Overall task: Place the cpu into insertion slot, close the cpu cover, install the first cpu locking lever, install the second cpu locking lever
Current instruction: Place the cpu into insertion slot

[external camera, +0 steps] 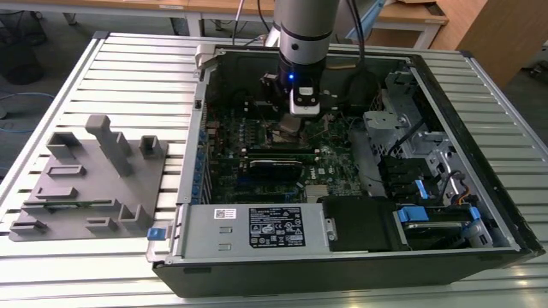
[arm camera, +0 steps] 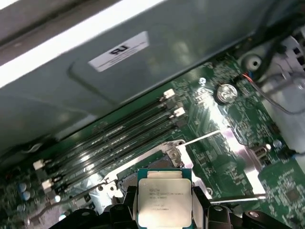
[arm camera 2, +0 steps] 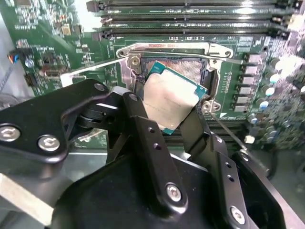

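Note:
My gripper is shut on the cpu, a small square chip with a pale metal top, pinched by two opposite edges between black fingers. The chip hangs tilted just above the insertion slot, whose dark pin field shows behind it. Along the slot's far side the silvery cpu cover looks swung open. Two thin locking levers stick out unlatched on either side. The first wrist view has the cpu in the gripper below the cover frame. In the exterior view the gripper is low over the motherboard.
Long black memory slots run just beyond the socket. The open case holds a power supply at the front, a drive cage and cables on the exterior view's right. A grey fixture block lies on the slatted table outside the case.

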`<state>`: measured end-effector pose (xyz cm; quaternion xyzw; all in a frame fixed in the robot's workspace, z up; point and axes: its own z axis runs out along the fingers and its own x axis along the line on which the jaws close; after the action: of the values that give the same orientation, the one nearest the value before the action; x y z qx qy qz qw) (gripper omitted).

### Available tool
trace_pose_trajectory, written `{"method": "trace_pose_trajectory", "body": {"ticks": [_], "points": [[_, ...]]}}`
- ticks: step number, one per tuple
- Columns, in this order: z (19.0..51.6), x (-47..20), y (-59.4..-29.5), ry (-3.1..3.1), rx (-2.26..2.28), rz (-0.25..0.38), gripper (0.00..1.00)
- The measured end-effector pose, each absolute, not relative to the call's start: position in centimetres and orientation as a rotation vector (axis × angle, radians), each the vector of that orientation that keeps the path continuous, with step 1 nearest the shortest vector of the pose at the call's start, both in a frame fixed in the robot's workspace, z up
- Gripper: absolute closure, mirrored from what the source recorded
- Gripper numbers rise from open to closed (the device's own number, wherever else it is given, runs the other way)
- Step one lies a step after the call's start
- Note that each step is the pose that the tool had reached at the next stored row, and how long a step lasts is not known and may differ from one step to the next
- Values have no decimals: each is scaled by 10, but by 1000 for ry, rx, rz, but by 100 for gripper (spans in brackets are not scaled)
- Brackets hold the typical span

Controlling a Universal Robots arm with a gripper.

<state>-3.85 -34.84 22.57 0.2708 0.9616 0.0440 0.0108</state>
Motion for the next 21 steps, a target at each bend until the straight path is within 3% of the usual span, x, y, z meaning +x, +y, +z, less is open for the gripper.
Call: {"method": "trace_pose_trajectory", "body": {"ticks": [21], "points": [[225,-38,-348,2848,1239,130,46]]}}
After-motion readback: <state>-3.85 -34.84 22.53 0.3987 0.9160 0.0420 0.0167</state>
